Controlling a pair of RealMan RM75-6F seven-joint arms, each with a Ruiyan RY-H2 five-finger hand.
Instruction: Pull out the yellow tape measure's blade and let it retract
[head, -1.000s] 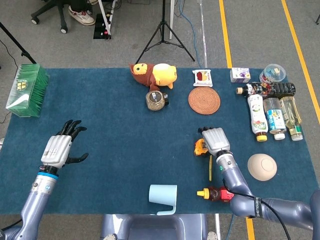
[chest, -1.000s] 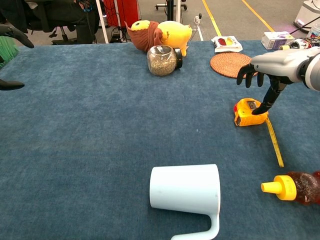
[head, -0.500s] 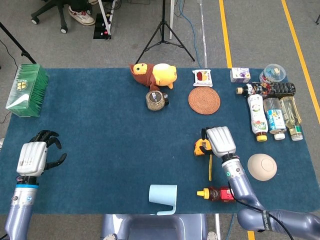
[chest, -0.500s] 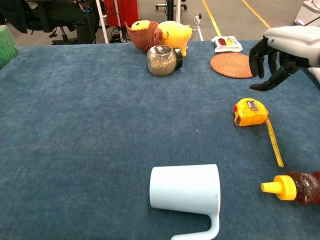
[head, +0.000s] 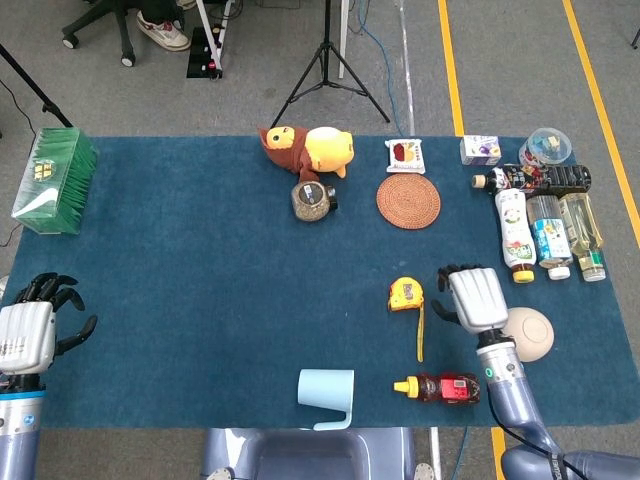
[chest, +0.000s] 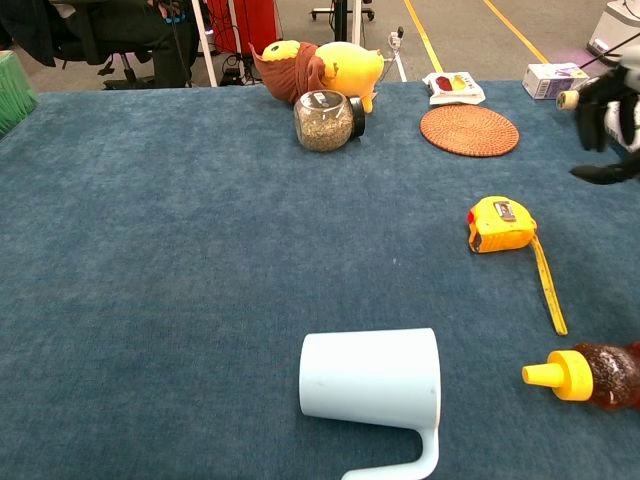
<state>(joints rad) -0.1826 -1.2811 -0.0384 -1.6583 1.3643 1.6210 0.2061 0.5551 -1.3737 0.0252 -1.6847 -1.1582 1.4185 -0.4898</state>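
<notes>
Blue carpeted table (head: 200, 260): yellow tape measure (head: 404, 294) lies at 4 o'clock from centre, blade (head: 420, 335) out toward 6 o'clock, unretracted. Right hand (head: 474, 298) hovers at its 3 o'clock, empty with fingers loosely curled; left hand (head: 28, 335) likewise, at the table's 8 o'clock edge. Risk: blade probably stays locked out unless released; snapping back, it could skid the case toward the sauce bottle (head: 440, 387).

Right hand (head: 476, 298) palm down, back plate facing up, dark fingers (head: 447, 272) curled loosely, holding nothing; forearm runs back toward bottom edge of head view. In chest view only its fingertips (chest: 600, 115) show at right edge. Left hand (head: 27, 333) at far left edge, fingers apart, empty, wrist below it.
</notes>
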